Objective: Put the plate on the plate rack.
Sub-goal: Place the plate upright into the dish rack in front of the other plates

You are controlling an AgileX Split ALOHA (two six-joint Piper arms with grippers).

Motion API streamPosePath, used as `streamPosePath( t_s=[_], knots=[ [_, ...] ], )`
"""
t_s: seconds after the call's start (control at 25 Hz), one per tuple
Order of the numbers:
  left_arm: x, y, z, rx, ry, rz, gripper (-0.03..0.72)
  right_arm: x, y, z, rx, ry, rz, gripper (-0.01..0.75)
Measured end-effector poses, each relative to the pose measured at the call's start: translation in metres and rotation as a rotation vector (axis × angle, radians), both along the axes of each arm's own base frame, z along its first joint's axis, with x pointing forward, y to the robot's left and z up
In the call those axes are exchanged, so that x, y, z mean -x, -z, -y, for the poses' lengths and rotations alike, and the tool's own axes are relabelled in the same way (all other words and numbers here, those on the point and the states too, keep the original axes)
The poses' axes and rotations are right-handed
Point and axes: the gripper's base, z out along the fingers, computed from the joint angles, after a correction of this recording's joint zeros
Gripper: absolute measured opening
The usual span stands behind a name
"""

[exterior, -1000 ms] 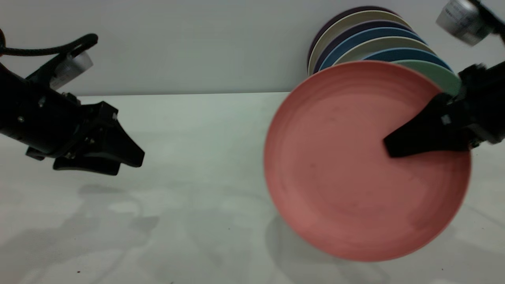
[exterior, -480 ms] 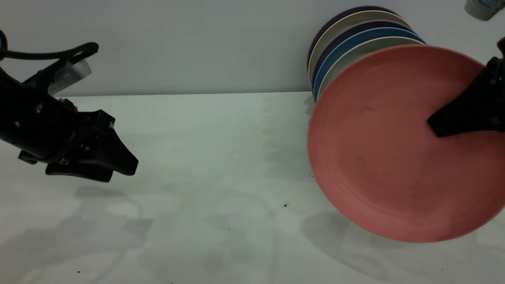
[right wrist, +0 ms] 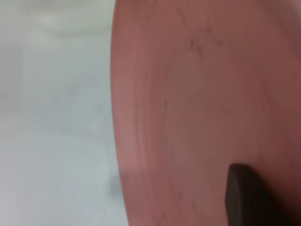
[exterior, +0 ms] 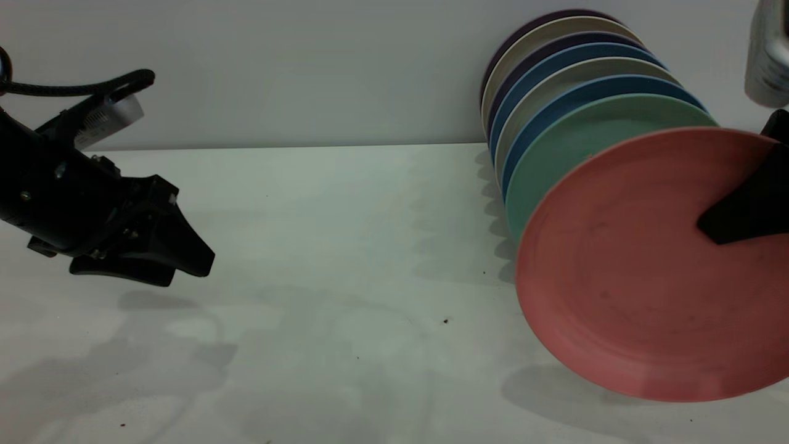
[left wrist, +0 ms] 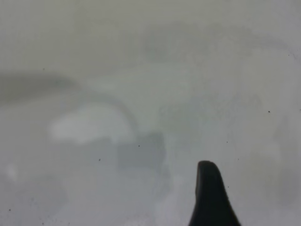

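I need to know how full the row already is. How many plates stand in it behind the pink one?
7 show by their rims: from the back, dark purple, cream, dark purple, blue, cream, blue, then teal-green. More may be hidden.

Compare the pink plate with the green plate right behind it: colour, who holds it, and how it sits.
The pink plate is salmon with faint dark smudges; the green plate is plain teal-green. The pink plate is clamped in the right pincer and hangs above the table, its shadow below it; the green plate stands in the row of plates with no pincer on it. The pink plate shows nearly whole, the green one partly hidden behind it. Both are round and face the same way.
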Motion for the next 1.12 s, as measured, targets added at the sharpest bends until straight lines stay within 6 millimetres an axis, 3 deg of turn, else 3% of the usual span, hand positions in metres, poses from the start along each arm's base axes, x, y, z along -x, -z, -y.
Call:
streamPosePath(
  t_s=[0.32,0.6,1.12],
  knots=[
    [0.0,0.0,0.0,-0.001,0.001,0.0,0.493,0.0,-0.001,0.0,0.076,-0.142,0.078,0.144],
    [0.0,0.0,0.0,-0.004,-0.001,0.002,0.494,-0.003,-0.005,-0.003,-0.011,-0.065,0.082,0.143],
    [0.0,0.0,0.0,-0.005,-0.002,0.003,0.494,-0.012,-0.021,-0.009,-0.061,-0.09,0.115,0.141]
  ],
)
